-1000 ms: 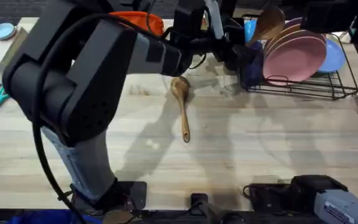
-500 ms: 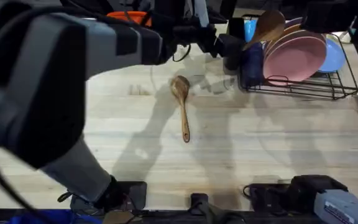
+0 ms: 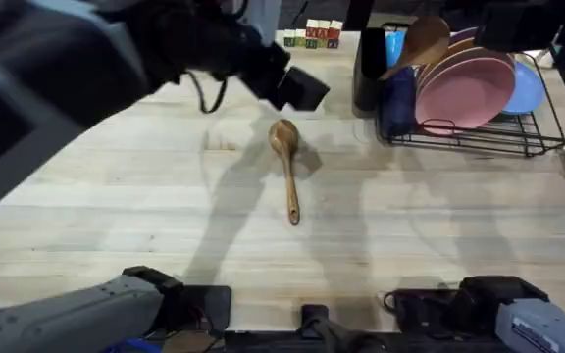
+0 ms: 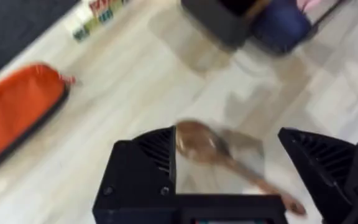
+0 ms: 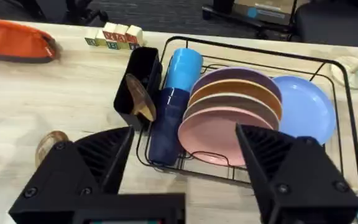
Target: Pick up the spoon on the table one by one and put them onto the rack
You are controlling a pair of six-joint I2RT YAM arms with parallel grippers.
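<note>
Item 1, spoon on the counter [image 3: 286, 165]: brown wood, lying flat at mid-counter, oval bowl toward the far side, slim handle running nearward. Free of any grip. Not yet racked.

Item 2, spoon in the rack [image 3: 422, 39]: stands bowl-up in the black utensil holder [image 3: 369, 61] at the rack's left end, handle down inside it; judged already delivered.

Item 3, rack [image 3: 479, 137]: black wire, far right of the counter, carrying pink, purple and blue plates on edge and blue cups beside the holder.

Item 4, left gripper [image 4: 229, 177]: fingers wide apart, nothing between them, positioned over the lying spoon's bowl in its own wrist view. The open stance above the spoon suits a descent for the second pick. In the overhead view the arm rises large and blurred across the left, its wrist just far-left of the spoon.

Item 5, right gripper [image 5: 185, 180]: fingers apart and empty, looking toward the rack; held up at the far right.

Item 6, counter [image 3: 439, 226]: pale plank top.

Sundries: orange pouch [image 4: 17, 112] and coloured blocks [image 3: 310, 34] at the far edge, clear of the work.
</note>
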